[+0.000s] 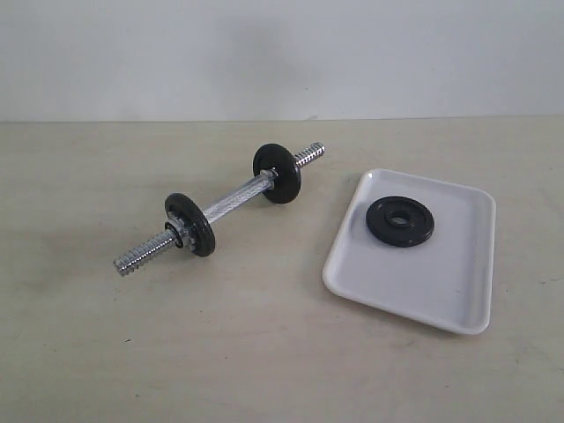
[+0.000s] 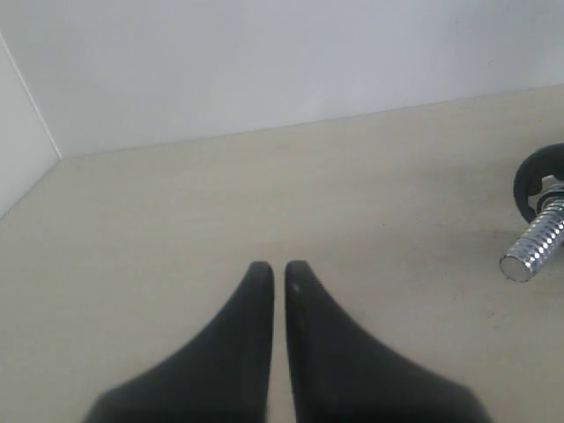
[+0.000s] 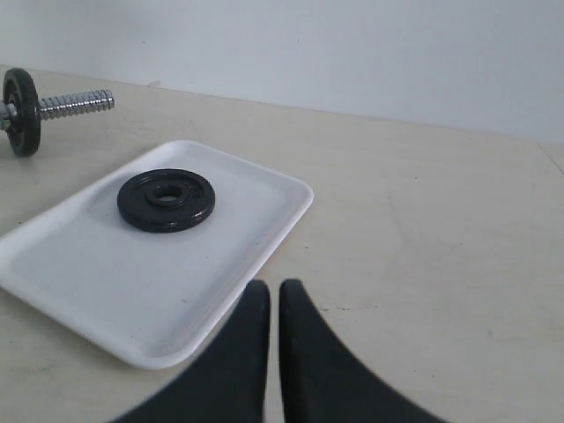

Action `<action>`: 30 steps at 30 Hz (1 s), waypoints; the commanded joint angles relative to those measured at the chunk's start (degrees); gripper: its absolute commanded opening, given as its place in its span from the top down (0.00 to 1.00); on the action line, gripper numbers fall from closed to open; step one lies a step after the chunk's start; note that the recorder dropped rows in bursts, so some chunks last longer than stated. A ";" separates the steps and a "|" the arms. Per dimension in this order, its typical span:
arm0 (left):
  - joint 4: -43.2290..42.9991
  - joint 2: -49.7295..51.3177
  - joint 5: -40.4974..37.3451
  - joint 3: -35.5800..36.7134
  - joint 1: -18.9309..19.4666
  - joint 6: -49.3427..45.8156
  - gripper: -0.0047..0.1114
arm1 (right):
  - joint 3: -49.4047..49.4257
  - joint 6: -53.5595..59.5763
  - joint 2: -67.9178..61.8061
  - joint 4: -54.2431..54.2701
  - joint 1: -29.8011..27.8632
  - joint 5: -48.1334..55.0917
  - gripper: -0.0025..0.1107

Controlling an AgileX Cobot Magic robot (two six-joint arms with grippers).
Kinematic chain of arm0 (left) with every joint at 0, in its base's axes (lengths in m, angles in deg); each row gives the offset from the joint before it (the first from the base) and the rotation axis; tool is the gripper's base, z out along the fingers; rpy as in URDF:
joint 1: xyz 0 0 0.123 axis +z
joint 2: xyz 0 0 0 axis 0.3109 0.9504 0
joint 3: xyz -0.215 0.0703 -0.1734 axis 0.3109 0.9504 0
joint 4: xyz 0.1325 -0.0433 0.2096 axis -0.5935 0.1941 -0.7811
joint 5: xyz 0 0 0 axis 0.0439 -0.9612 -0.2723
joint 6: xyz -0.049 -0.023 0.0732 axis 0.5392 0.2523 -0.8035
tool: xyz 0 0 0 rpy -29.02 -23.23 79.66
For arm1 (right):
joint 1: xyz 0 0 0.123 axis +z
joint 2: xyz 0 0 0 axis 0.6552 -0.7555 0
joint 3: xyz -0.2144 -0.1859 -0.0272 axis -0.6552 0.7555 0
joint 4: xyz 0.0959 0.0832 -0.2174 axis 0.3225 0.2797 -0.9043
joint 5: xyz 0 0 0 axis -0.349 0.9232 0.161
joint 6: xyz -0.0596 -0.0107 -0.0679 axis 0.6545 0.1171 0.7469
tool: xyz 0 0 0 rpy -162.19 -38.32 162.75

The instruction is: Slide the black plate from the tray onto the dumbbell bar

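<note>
The black plate (image 1: 401,220) (image 3: 166,200) lies flat on the white tray (image 1: 441,282) (image 3: 79,291) at the right of the table. The chrome dumbbell bar (image 1: 231,202) lies slanted at centre left with two black discs (image 1: 189,224) (image 1: 278,173) threaded on it. One threaded end of the bar (image 2: 533,247) shows in the left wrist view, another (image 3: 75,104) in the right wrist view. My left gripper (image 2: 278,269) is shut and empty above bare table. Just off the tray's near rim, my right gripper (image 3: 271,289) is shut and empty. Neither arm appears in the exterior view.
A pale wall stands along the table's far edge (image 1: 282,120). A corner where side wall meets back wall (image 2: 53,150) appears in the left wrist view.
</note>
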 commanded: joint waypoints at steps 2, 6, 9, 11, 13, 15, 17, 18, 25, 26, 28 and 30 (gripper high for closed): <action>10.42 -0.14 6.59 0.18 0.24 0.89 0.93 | -0.05 0.08 0.31 0.09 -0.13 -0.08 0.98; 20.80 -0.14 17.93 0.18 0.24 0.89 0.93 | -0.05 0.08 0.31 0.09 -0.13 -0.08 0.98; 27.30 -0.14 22.40 0.18 0.24 0.89 0.93 | -0.05 0.08 0.31 0.09 -0.13 -0.08 0.98; 27.70 -0.14 22.45 -0.41 0.24 0.89 0.93 | -0.05 0.08 0.31 0.09 -0.13 -0.08 0.98; 27.70 -0.14 22.45 -1.27 0.24 0.89 0.93 | -0.05 0.08 0.31 0.09 -0.13 -0.08 0.98; 27.70 -0.14 21.99 -2.44 0.24 0.89 0.93 | -0.05 0.08 0.31 0.09 -0.13 -0.08 0.98; 27.70 -0.14 20.43 -4.06 0.24 0.89 0.93 | -0.05 0.08 0.31 0.09 -0.13 -0.08 0.98; 27.25 -0.14 19.30 -4.86 0.24 0.89 0.93 | -0.05 0.08 0.31 0.09 -0.13 -0.08 0.98; 25.40 -0.14 11.63 -15.57 0.24 -1.61 0.93 | -0.05 0.08 0.31 0.09 -0.13 -0.08 0.98; 25.40 -0.14 10.13 -17.20 0.24 -2.67 0.93 | -0.05 0.08 0.31 0.09 -0.13 -0.08 0.98; 25.40 -0.14 7.18 -21.36 0.24 -5.34 0.93 | -0.05 0.08 0.31 0.09 -0.13 -0.08 0.98; 25.40 -0.14 6.29 -24.59 0.24 -6.17 0.93 | -0.05 0.08 0.31 0.09 -0.13 -0.08 0.98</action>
